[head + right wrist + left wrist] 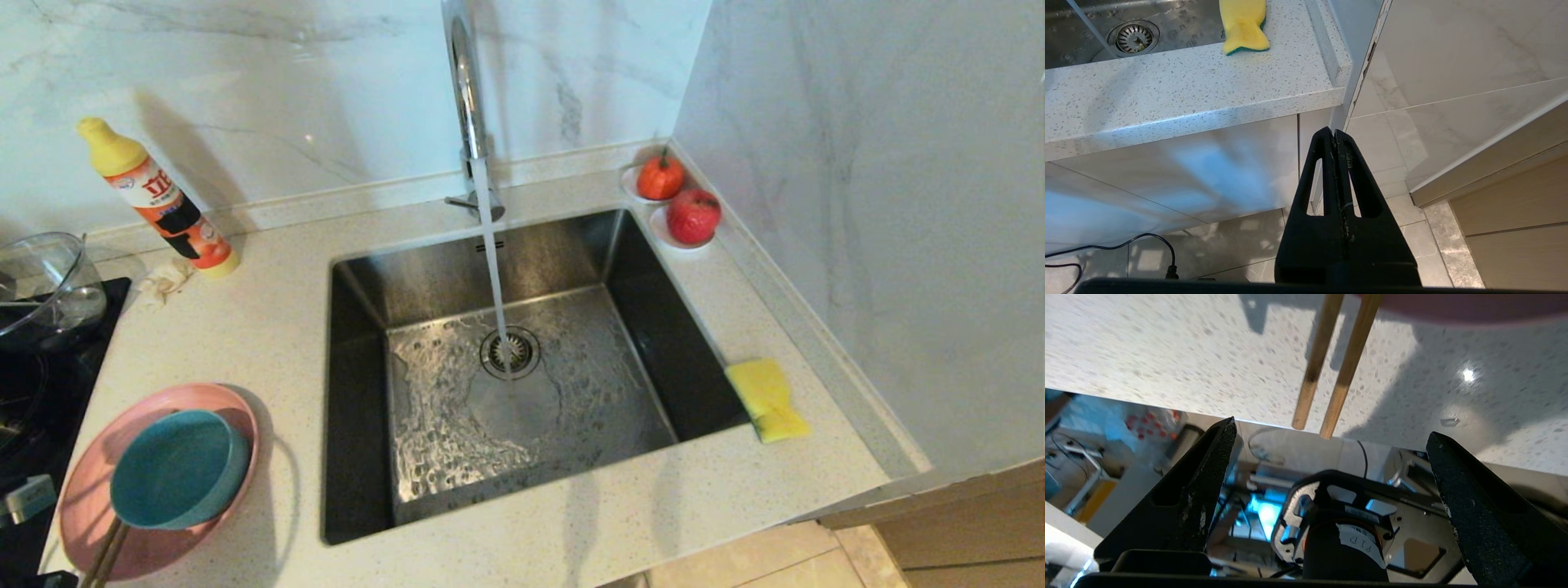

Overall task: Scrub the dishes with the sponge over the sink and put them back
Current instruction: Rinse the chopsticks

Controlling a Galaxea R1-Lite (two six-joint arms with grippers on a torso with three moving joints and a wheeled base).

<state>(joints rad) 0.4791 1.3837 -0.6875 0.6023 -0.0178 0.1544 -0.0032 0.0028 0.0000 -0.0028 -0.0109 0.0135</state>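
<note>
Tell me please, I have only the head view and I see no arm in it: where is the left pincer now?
Observer: The left pincer is just above the front edge of the counter, wide open, pointing at the tips of the chopsticks that overhang it.
Operator: And the right one?
Observer: The right pincer is shut, low before the cabinet, holding nothing.
Operator: Which face of the sponge is down?
Observer: The sponge has its green layer against the counter, yellow up.
</note>
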